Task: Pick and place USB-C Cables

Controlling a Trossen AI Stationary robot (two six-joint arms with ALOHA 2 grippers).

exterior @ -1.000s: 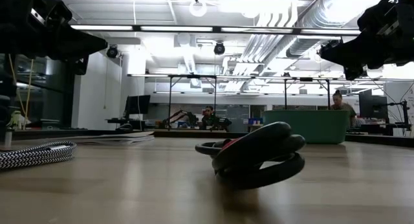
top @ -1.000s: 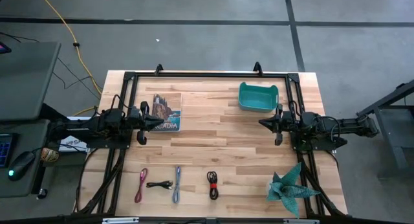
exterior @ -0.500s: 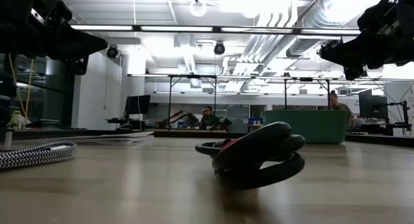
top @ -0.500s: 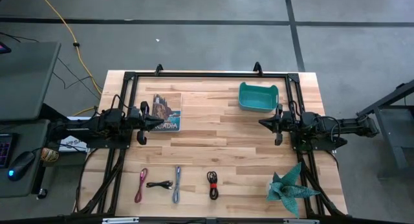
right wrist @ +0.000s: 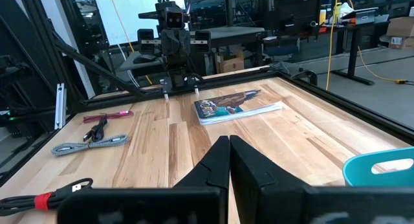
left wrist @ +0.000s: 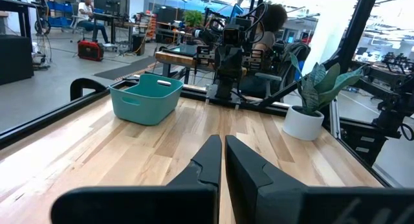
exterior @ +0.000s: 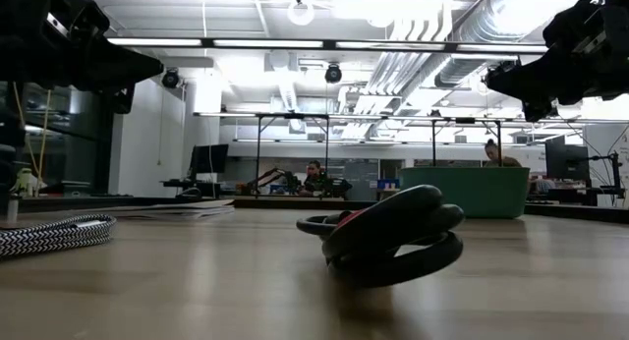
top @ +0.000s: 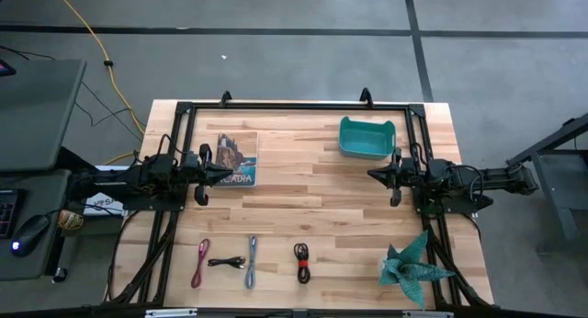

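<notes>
Two dark robot arms hang level above a pale wooden desk (top: 312, 208), facing one another across its middle. The left hand (top: 219, 176) sits over the edge of a picture book (top: 237, 159) near the desk's left side, its two fingers (left wrist: 208, 160) pressed together and holding nothing. The right hand (top: 375, 174) hovers just in front of a teal bin (top: 366, 137) on the far right part of the desk, its fingers (right wrist: 220, 158) likewise closed on nothing.

The four USB-C cables lie untouched in a row along the near edge, well apart from both hands. From the left: the magenta-pink cable (top: 201, 262), the black cable (top: 227, 261), the light blue-grey cable (top: 251, 261) and the red-and-black cable (top: 302, 261). Seen from desk height, the red-and-black cable (exterior: 388, 237) fills the foreground as a folded loop, and a braided end of the blue-grey one (exterior: 54, 232) rests flat at the left.

A potted plant (top: 411, 267) with pointed leaves stands at the near right corner. A yellow cord (top: 96, 42) trails over the floor beyond the desk.
</notes>
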